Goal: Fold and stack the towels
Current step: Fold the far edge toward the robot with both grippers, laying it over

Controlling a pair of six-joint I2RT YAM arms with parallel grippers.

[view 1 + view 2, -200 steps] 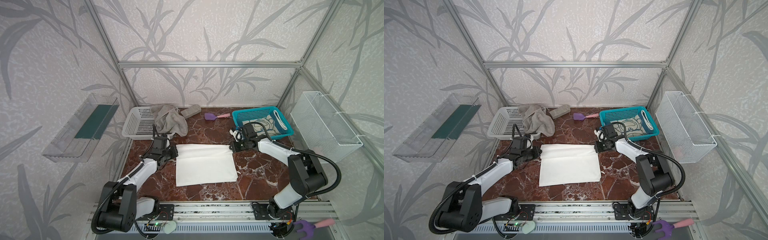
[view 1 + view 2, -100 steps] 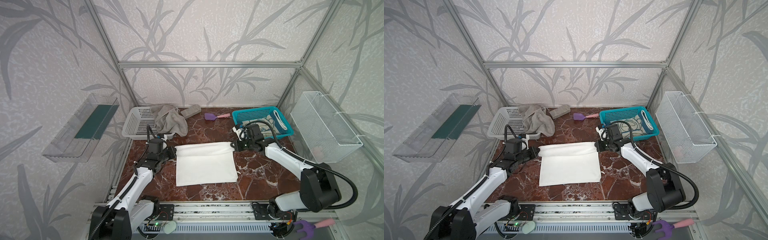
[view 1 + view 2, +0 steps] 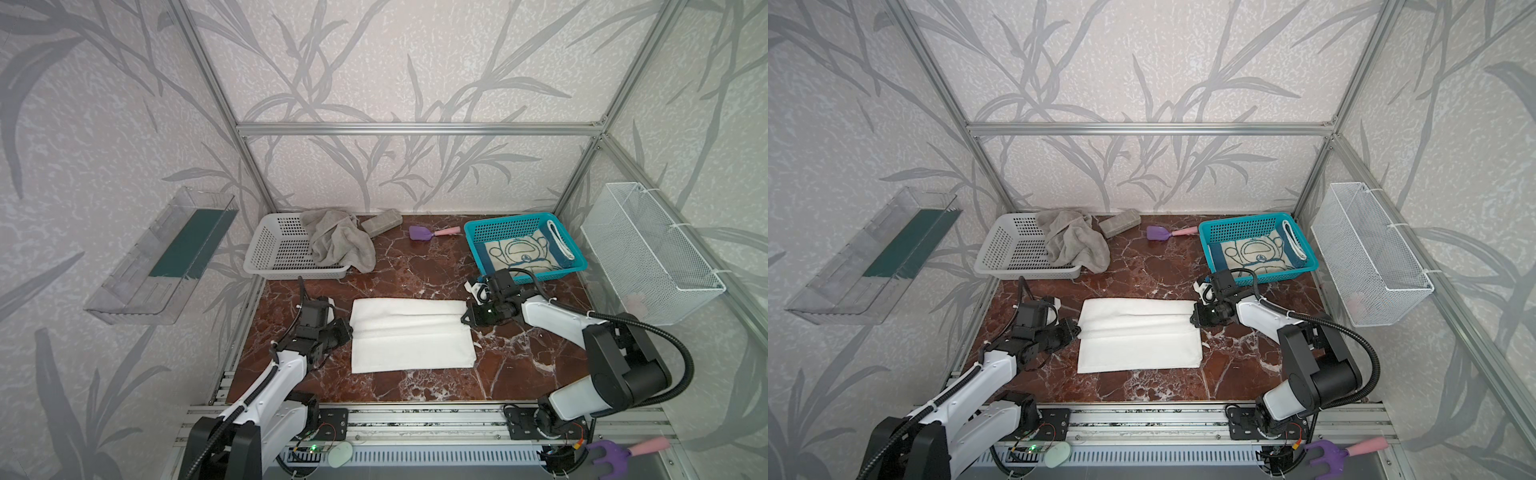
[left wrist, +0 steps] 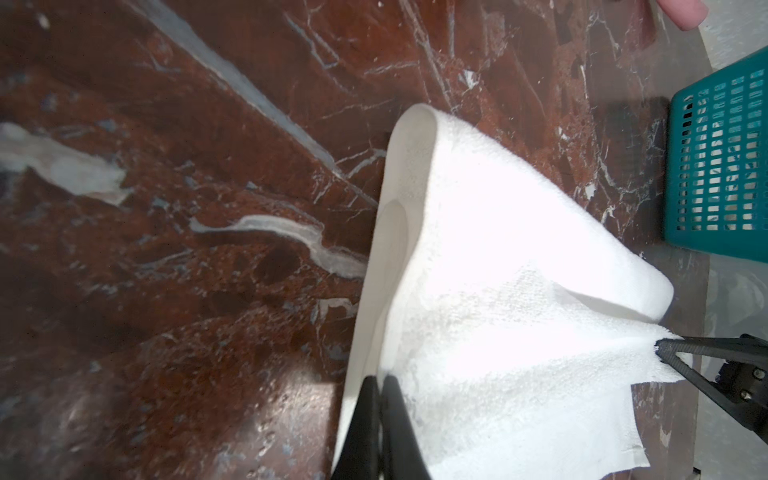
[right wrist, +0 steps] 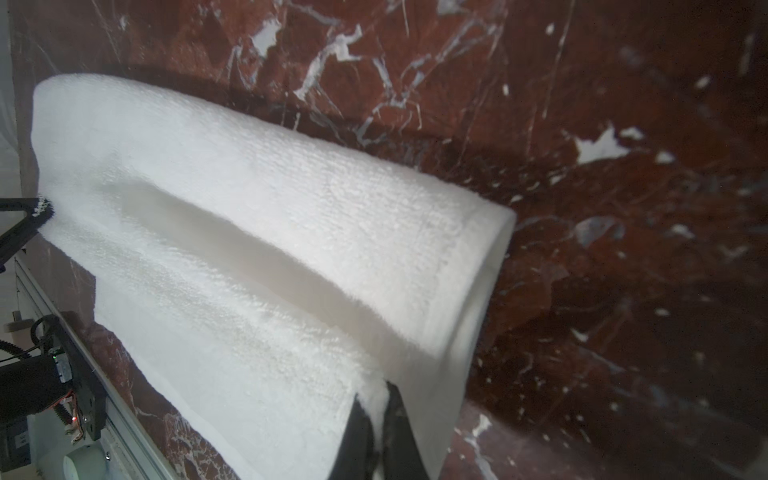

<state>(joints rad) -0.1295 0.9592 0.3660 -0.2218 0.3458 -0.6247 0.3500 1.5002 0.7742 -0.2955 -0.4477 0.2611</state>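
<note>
White towel (image 3: 411, 347), back edge curled forward in a loop, left gripper (image 3: 348, 331) and right gripper (image 3: 465, 318) clamped on its ends

White towel (image 3: 411, 336) on marble table (image 3: 415, 266), left jaws and right jaws tight on its opposite ends.

Behind the centre towel (image 3: 411, 336), left basket (image 3: 274, 253) holds a draped towel (image 3: 338, 243), right basket (image 3: 505, 226) a flat towel (image 3: 519, 255).

Robot lab cell, aluminium frame (image 3: 417, 128)
</note>
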